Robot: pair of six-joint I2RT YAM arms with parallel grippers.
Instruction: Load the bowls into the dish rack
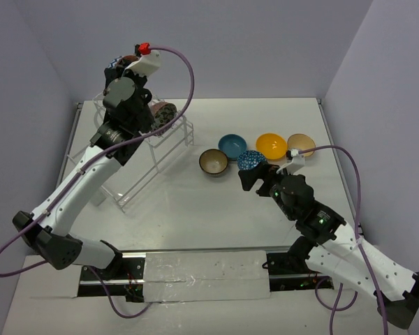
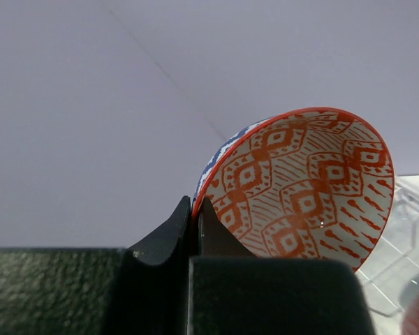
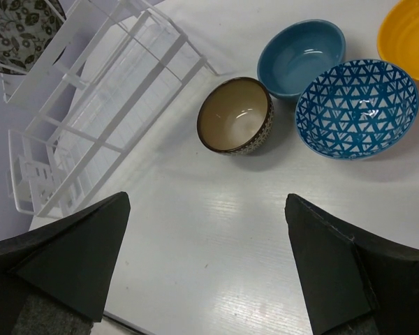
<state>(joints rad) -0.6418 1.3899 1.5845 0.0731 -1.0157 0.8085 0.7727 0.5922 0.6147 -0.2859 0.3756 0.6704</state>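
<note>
Left wrist, left hand pinching salmon bowl

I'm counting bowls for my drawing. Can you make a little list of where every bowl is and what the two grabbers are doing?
left gripper: shut on the rim of the red patterned bowl, held up in the air
right gripper: open, empty, above the table
in dish rack: grey patterned bowl
on table: brown bowl, teal bowl, blue patterned bowl, yellow bowl, tan bowl
bowls seen: seven
</note>
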